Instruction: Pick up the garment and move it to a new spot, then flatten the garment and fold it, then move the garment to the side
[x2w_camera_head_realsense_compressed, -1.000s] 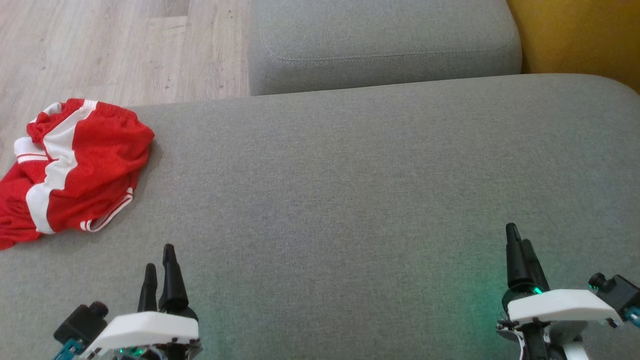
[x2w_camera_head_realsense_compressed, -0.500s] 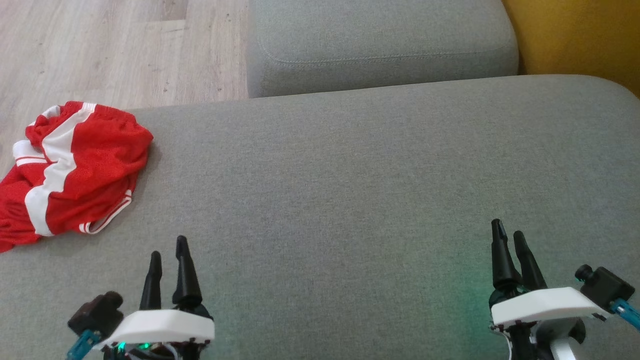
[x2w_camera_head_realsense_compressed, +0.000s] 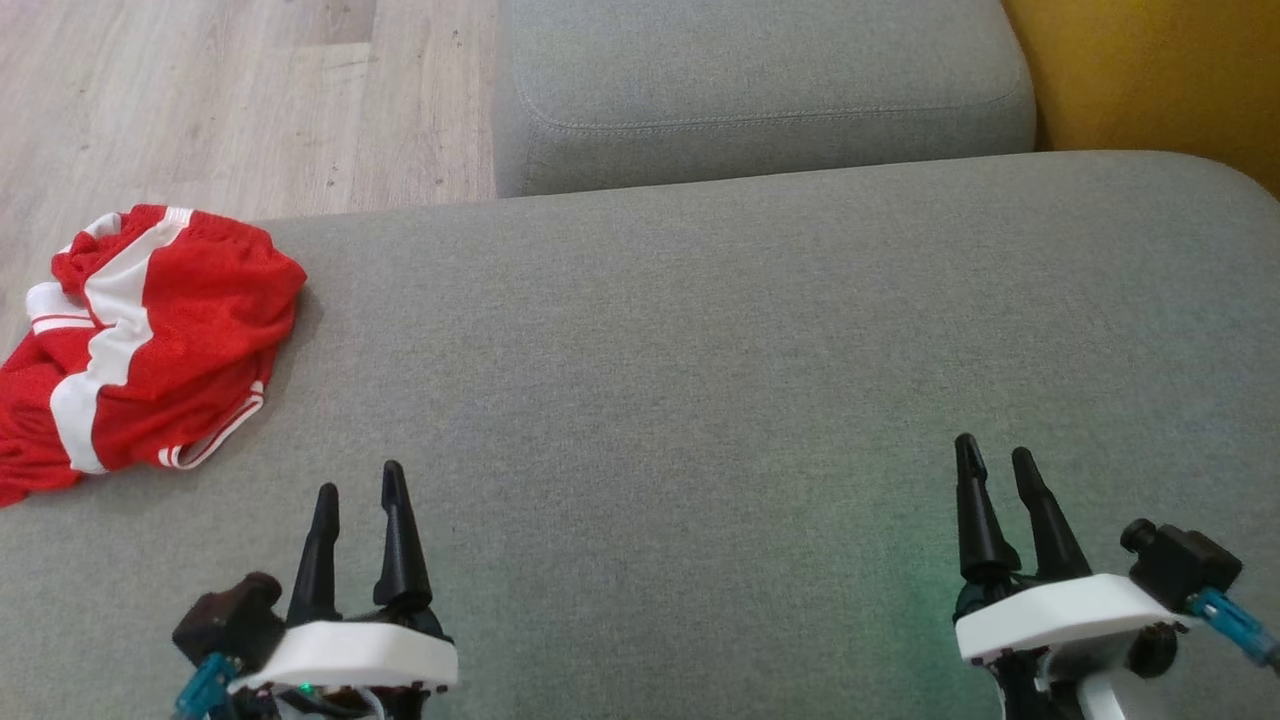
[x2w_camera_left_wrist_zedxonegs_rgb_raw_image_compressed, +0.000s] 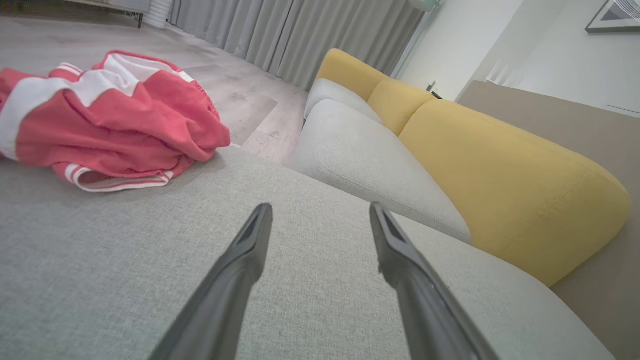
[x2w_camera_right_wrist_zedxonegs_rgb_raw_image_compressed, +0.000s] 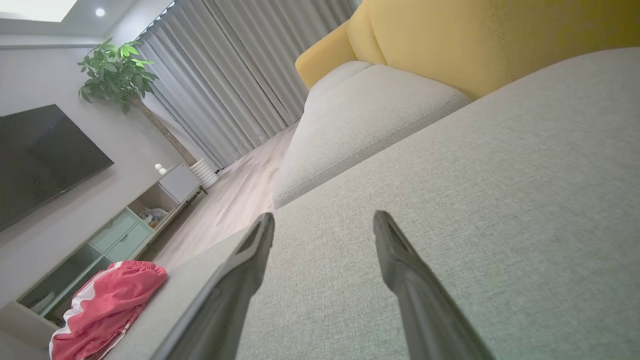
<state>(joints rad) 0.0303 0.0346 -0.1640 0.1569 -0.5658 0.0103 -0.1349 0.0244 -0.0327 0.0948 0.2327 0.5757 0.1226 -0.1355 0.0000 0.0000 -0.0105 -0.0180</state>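
A crumpled red garment with white stripes (x2w_camera_head_realsense_compressed: 140, 335) lies at the left end of the grey sofa seat (x2w_camera_head_realsense_compressed: 700, 380), partly hanging over its edge. The left wrist view shows the garment (x2w_camera_left_wrist_zedxonegs_rgb_raw_image_compressed: 105, 120) at upper left; in the right wrist view the garment (x2w_camera_right_wrist_zedxonegs_rgb_raw_image_compressed: 107, 305) sits at lower left. My left gripper (x2w_camera_head_realsense_compressed: 360, 478) hovers open over the seat at the lower left, to the right of and nearer than the garment, holding nothing. My right gripper (x2w_camera_head_realsense_compressed: 993, 452) is open and empty at the lower right, far from the garment.
A second grey cushion (x2w_camera_head_realsense_compressed: 760, 90) lies beyond the seat, with a yellow backrest (x2w_camera_head_realsense_compressed: 1150, 75) to the right. Wooden floor (x2w_camera_head_realsense_compressed: 200, 100) lies past the seat's left edge. A TV cabinet (x2w_camera_right_wrist_zedxonegs_rgb_raw_image_compressed: 100, 235) and plant (x2w_camera_right_wrist_zedxonegs_rgb_raw_image_compressed: 117, 75) stand across the room.
Both grippers have stayed open. The left one shifted right, the right one shifted left and slightly forward. The garment has not moved.
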